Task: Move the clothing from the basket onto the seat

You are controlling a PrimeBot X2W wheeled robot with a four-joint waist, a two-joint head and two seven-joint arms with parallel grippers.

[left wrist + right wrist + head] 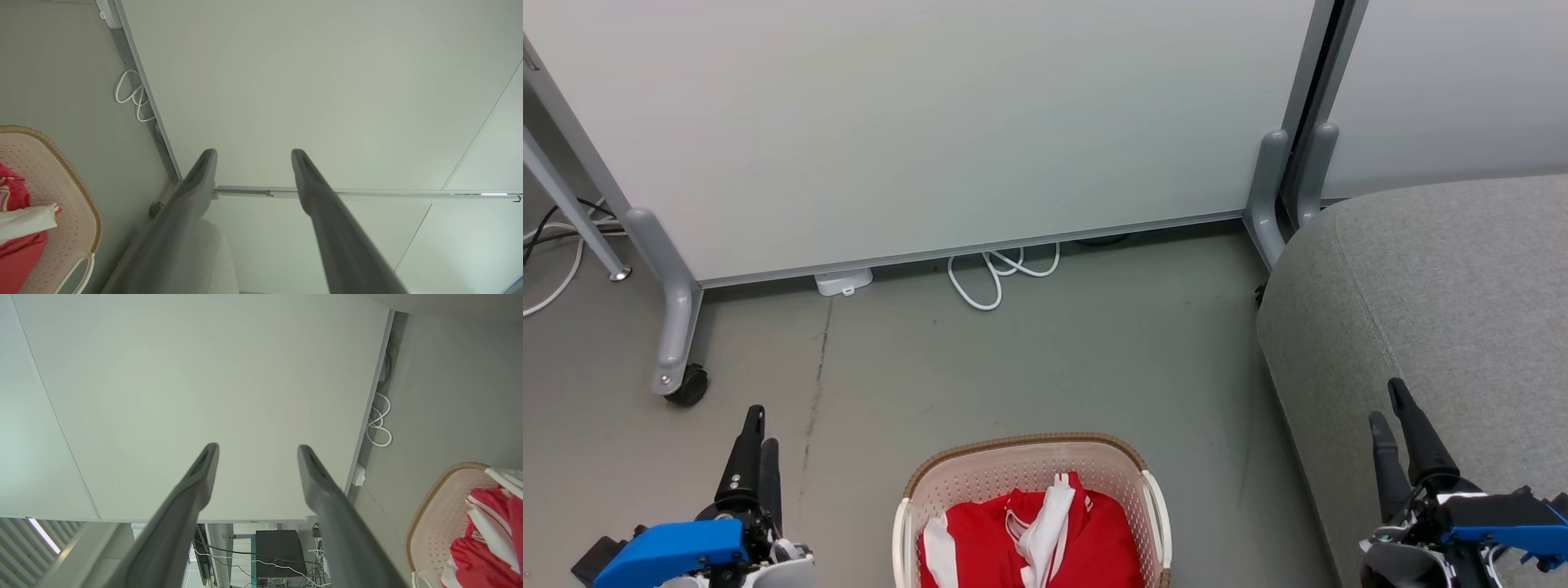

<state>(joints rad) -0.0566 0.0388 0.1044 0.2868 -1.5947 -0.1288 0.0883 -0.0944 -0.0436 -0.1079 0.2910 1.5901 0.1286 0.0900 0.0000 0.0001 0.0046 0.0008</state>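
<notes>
Grey floor (1013, 351) below a white partition (931, 122): the basket (1013, 447) at bottom centre holds the clothing (980, 531), probably light, limp and snag-prone, best pinched at its raised white fold, while left claw (763, 429) and right claw (1385, 402), spread and empty, flank it, seat (1445, 286) at right.

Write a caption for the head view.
Red clothing in the basket; open left gripper and right gripper flank it; grey seat at right.

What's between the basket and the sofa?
Just bare grey floor lies between the basket and the sofa; the head view shows it.
</notes>
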